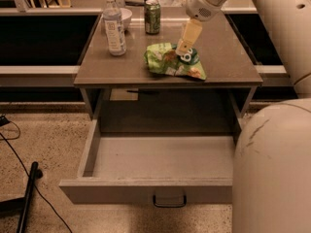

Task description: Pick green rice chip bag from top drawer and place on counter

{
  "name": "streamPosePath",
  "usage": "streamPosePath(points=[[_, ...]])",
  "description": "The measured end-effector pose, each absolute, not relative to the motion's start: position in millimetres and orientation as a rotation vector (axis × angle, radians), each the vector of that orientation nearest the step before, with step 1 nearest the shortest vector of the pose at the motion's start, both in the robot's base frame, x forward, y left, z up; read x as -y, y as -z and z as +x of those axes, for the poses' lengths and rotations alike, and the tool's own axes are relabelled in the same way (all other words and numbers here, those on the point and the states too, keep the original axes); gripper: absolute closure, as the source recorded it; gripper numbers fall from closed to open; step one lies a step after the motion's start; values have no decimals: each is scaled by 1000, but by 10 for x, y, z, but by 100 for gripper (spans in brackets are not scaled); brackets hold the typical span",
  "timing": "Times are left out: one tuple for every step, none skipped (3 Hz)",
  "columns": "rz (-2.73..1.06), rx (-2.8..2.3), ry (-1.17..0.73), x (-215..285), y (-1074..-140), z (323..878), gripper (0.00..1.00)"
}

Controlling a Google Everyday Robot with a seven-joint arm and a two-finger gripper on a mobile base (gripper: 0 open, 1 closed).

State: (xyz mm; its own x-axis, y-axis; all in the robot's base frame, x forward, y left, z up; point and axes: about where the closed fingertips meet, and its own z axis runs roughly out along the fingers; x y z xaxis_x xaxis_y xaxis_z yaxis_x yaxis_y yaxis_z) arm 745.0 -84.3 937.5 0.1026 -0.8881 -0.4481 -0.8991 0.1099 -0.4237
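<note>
Gripper: my gripper (183,50) hangs tip-down over the counter (228,62), and its tip points down at the bag.
Grip: I cannot tell how far open it is, or whether it has hold of anything.
Bag: the bag (167,63), crumpled light green, lies on the counter right under my gripper and spreads to its left and toward the front edge.
Drawer: the drawer (165,161) is pulled out, well below and in front of my gripper, with its grey floor showing.
Handle: a dark handle (169,201) sits at the middle of the drawer front.
Can: a green can (152,17) stands upright behind and to the left of my gripper, apart from the bag.
Bottle: a clear bottle (113,25) stands upright farther left.
Bowl: a pale bowl (126,16) sits just behind the bottle.
Arm: my white arm (272,13) reaches in from the right.
</note>
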Motion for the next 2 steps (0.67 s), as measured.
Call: streamPosePath(points=[[-1750, -1850, 26, 1258, -9298, 7403, 0], [-1755, -1876, 34, 1356, -9271, 7379, 0]])
